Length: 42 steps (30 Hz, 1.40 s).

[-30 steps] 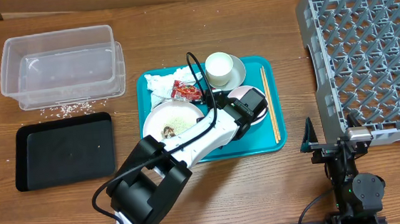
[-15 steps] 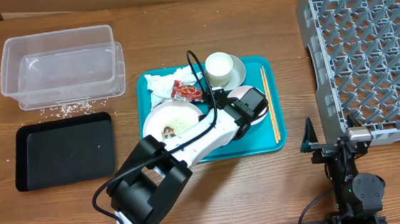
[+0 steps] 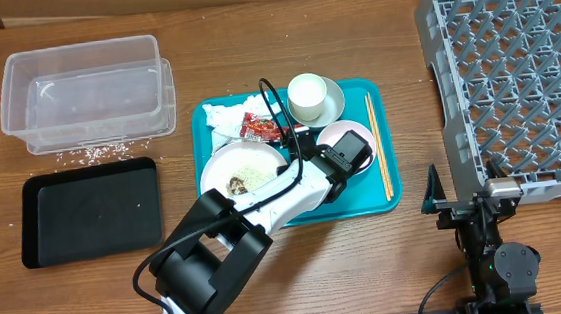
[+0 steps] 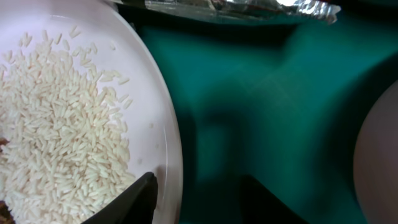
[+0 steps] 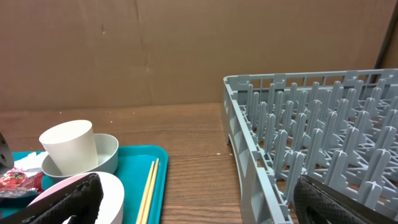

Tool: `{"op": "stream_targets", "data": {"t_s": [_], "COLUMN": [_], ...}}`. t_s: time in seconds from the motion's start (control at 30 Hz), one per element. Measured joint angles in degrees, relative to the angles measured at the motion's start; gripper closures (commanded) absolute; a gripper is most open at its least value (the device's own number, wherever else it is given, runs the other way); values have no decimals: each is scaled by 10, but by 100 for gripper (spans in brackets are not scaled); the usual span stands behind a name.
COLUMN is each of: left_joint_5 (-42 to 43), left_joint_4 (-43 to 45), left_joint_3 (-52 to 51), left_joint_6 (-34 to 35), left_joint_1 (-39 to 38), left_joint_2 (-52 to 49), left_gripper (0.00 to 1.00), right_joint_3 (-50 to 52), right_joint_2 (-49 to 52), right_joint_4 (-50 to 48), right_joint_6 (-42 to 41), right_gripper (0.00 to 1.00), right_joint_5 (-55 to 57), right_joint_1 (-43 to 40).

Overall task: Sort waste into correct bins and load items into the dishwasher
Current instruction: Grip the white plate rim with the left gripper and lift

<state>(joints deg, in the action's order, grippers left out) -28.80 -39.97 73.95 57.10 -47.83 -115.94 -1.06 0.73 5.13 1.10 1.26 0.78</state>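
The grey dish rack fills the right of your overhead view. The clear tub sits upper left, with the black tray below it. On the teal tray at centre, your left gripper hangs low with its jaws apart. One fingertip is over the plate, and the plate's right rim lies between the jaws. Rice covers part of the plate's face. The bowl lies just right of that gripper. A second ago the gripper covered more of the bowl; it has shifted down and left toward the plate. Your right gripper is spread wide at the lower right, beside the rack, unmoved. The chopsticks lie along the tray's right edge.
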Motion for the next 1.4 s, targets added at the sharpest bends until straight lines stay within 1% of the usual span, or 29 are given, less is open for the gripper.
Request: {"op": "stream_targets", "data": {"t_s": [0.07, 0.13, 0.27, 0.3, 0.37, 0.5, 0.6, 0.67, 0.77, 1.0, 1.23, 1.4], "left_joint_5": [-4, -5, -6, -6, -6, -6, -7, -7, -8, -24, -15, -3], "left_joint_4": [4, 6, 6, 6, 6, 6, 6, 5, 5, 2, -73, -96], "left_joint_3": [-2, -2, -4, -4, -4, -5, -5, -5, -7, -7, 4, 5], "left_joint_6": [0, 3, 4, 4, 5, 7, 6, 8, 10, 1, 0, 0], "left_joint_1": [0, 0, 0, 0, 0, 0, 0, 0, 3, 3, 3, 3], "left_joint_2": [0, 0, 0, 0, 0, 0, 0, 0, 0, 0, 0, 15], "left_gripper": [58, 64, 68, 72, 75, 76, 84, 87, 96, 96, 96, 96], "right_joint_3": [0, 0, 0, 0, 0, 0, 0, 0, 0, 0, 0, 0], "right_joint_2": [0, 0, 0, 0, 0, 0, 0, 0, 0, 0, 0, 0], "right_joint_4": [0, 0, 0, 0, 0, 0, 0, 0, 0, 0, 0, 0], "right_joint_6": [0, 0, 0, 0, 0, 0, 0, 0, 0, 0, 0, 0], "right_gripper": [0, 0, 0, 0, 0, 0, 0, 0, 0, 0, 0, 0], "right_joint_5": [0, 0, 0, 0, 0, 0, 0, 0, 0, 0, 0, 0], "right_joint_1": [0, 0, 0, 0, 0, 0, 0, 0, 0, 0, 0, 0]}}
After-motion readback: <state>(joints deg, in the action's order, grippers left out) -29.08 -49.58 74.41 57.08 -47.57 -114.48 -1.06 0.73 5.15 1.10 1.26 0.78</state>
